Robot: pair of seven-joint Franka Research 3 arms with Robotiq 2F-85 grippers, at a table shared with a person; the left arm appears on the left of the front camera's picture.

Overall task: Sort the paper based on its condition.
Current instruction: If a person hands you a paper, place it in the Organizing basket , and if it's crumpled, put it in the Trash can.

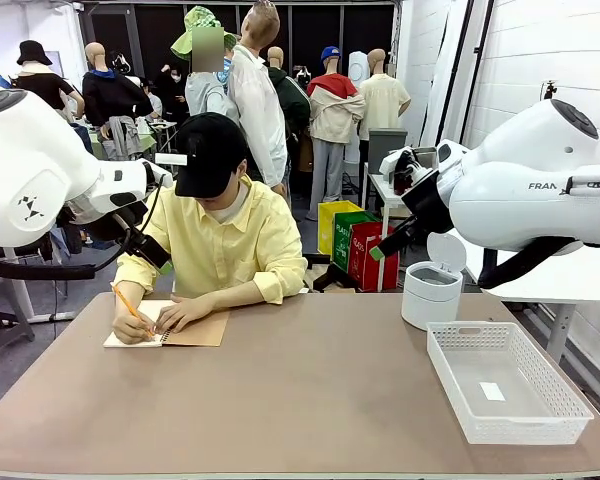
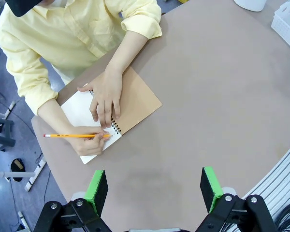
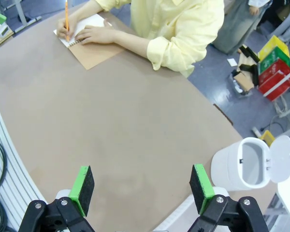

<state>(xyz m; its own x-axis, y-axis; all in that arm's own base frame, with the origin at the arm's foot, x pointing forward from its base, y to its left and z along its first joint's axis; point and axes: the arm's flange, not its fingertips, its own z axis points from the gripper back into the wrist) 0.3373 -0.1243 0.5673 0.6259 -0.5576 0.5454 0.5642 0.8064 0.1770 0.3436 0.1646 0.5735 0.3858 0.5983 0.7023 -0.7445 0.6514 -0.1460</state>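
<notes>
Table (image 1: 310, 420), brown, spreads beneath both tools. Above it the left gripper (image 2: 153, 187) and the right gripper (image 3: 142, 189) hang with green pads wide apart, holding nothing. Beyond the left one's fingertips a person (image 2: 72, 38) in a yellow shirt bends over a kraft-covered spiral notebook (image 2: 137, 99). Near the right gripper sit a white basket (image 1: 460, 385) (small tag (image 1: 492, 391) inside) and an open-lidded bin (image 3: 227, 169). As for the paper (image 2: 76, 110), it is the notebook's white page, flat, partly covered by the person's hands, with a pencil (image 2: 72, 136) tip on it.
</notes>
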